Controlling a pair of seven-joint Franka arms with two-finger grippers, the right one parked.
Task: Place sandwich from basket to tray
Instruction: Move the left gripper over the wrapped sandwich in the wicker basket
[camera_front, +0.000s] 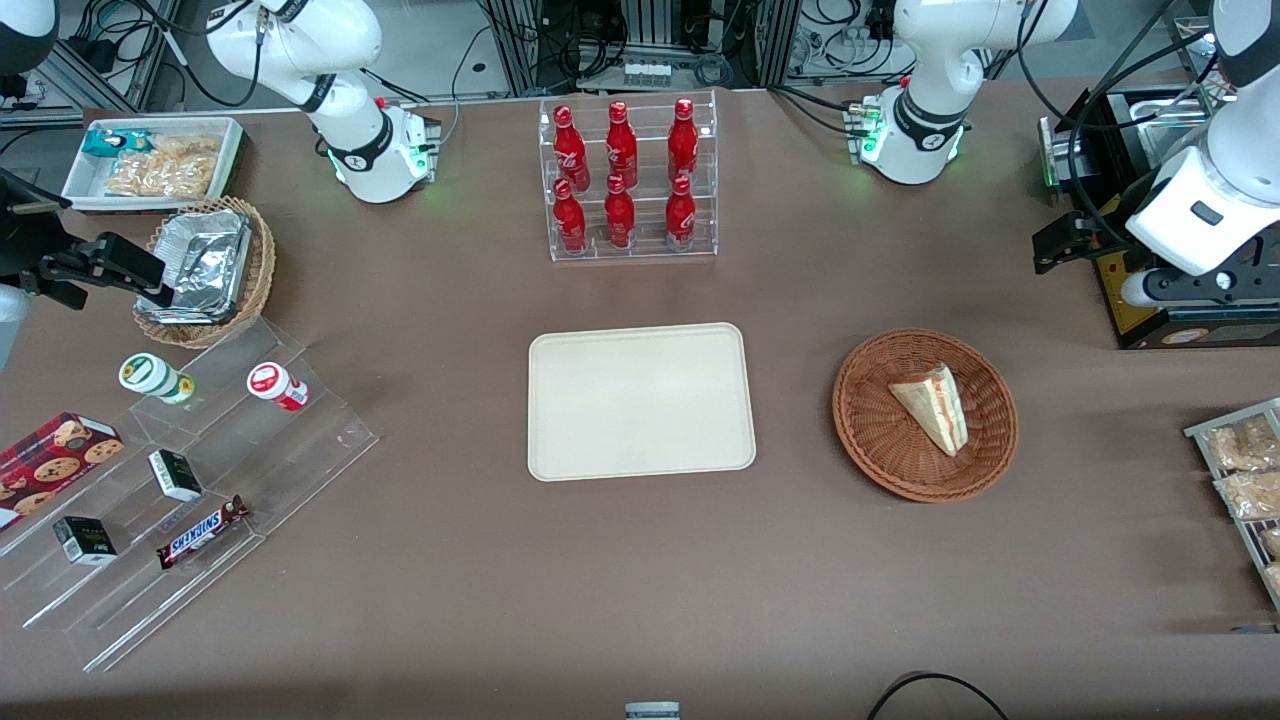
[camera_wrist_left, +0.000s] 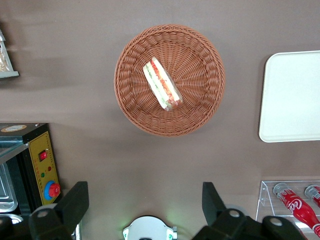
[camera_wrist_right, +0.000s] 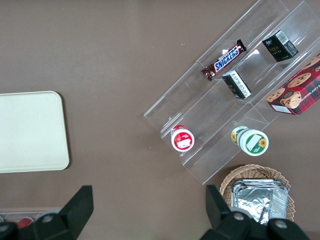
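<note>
The sandwich (camera_front: 935, 405) (camera_wrist_left: 162, 85), a pale bread wedge with red, orange and green filling, lies in the round reddish-brown wicker basket (camera_front: 870, 420) (camera_wrist_left: 200, 105). The cream tray (camera_front: 640, 400) (camera_wrist_left: 292, 95) (camera_wrist_right: 30, 130) lies flat beside the basket, toward the parked arm's end, with nothing on it. My left gripper (camera_front: 1065, 243) (camera_wrist_left: 142, 202) hangs high above the table, farther from the front camera than the basket and toward the working arm's end. It is open, its black fingers (camera_wrist_left: 75, 200) wide apart with nothing between them.
A clear rack of red bottles (camera_front: 632, 180) stands farther from the front camera than the tray. A black box with a yellow panel (camera_front: 1160, 300) (camera_wrist_left: 35, 165) sits under my arm. Snack bags (camera_front: 1240, 470) lie at the working arm's end. A stepped acrylic shelf (camera_front: 200, 470), a foil-filled tan basket (camera_front: 205, 270) and a white bin (camera_front: 155, 160) occupy the parked arm's end.
</note>
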